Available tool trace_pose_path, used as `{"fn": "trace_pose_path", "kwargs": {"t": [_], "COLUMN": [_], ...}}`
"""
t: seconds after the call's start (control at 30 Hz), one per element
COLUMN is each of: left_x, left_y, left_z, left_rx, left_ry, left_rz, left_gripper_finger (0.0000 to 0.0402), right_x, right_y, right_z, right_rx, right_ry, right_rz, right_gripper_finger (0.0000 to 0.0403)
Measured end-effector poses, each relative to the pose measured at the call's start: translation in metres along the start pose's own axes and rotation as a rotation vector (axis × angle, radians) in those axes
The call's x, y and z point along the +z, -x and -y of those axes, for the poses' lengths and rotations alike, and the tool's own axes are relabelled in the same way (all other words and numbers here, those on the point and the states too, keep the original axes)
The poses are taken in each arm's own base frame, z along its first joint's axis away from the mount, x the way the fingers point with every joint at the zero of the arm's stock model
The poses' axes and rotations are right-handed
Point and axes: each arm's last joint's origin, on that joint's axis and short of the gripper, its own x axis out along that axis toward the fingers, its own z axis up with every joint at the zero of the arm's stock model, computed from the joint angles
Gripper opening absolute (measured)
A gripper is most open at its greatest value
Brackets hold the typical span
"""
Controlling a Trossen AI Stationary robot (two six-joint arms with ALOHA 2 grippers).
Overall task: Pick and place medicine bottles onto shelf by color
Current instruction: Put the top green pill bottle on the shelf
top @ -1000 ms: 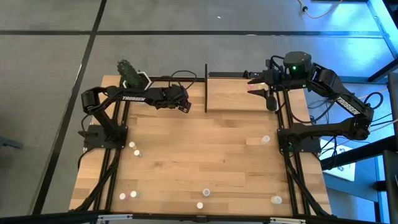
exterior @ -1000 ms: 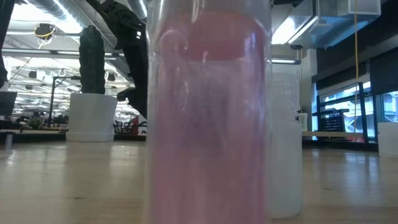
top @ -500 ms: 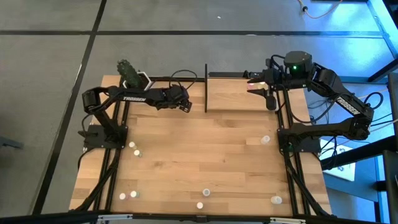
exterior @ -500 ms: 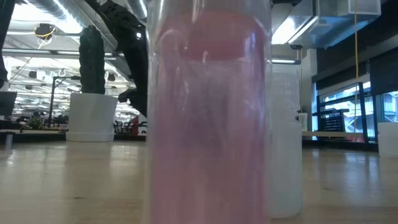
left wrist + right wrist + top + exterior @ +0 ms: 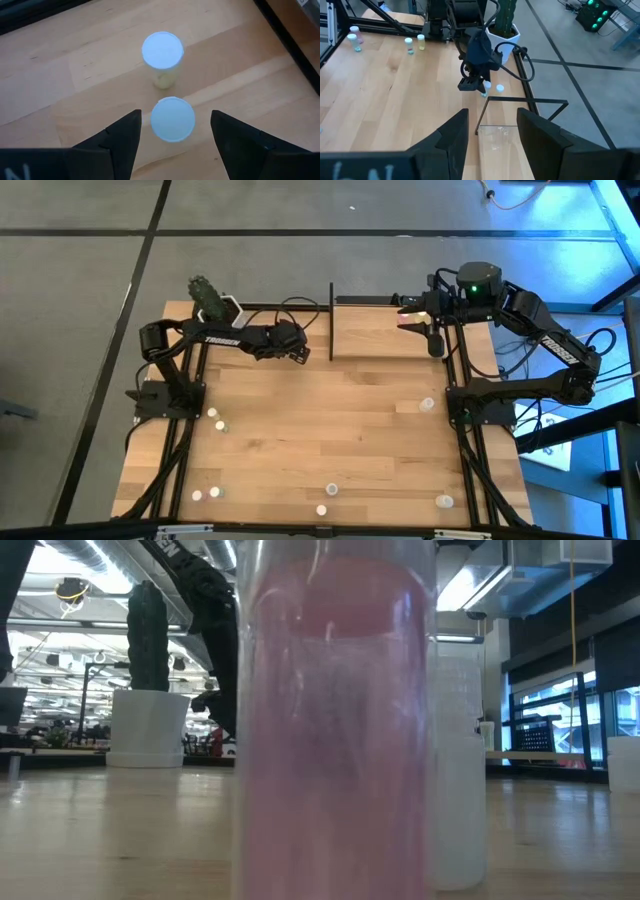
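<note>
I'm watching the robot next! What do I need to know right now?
Left pincer: open, poised over a small white-capped round bottle, with a second white-capped bottle just beyond it.
Right pincer: open and empty, over the light-wood shelf with black uprights.
Done: no bottle clearly on the shelf yet.
Left: grab that bottle, then the scattered bottles on the big wooden tabletop, sorting by contents colour.

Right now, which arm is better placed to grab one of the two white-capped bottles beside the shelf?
Left. Its open end effector hangs right over the nearer white-capped bottle; the right end effector is across the shelf.
</note>
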Motion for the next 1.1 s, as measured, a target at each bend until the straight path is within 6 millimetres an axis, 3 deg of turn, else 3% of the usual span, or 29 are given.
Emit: {"fn": "trace_pose_path", "kwargs": {"t": [0.77,1.1], "left_x": [-0.0013,-0.0061], "left_y": [0.0002,0.0032], "left_z": [-0.0003,0.0048], "left_rx": [-0.003,-0.022], "left_ry": [-0.007,-0.027], "left_rz": [-0.019,-0.030], "left_gripper_finger": [0.0127,0.0115], "right_x": [-0.0001,-0.0001], "right_y": [0.0000,0.0000], "right_z": [0.0000,0.0000], "right_rx": [0.000,0.000], "right_ry": [-0.001,-0.001], "right_rz": [-0.001,-0.002], "right_gripper_finger": [0.0170,0.0170]}}
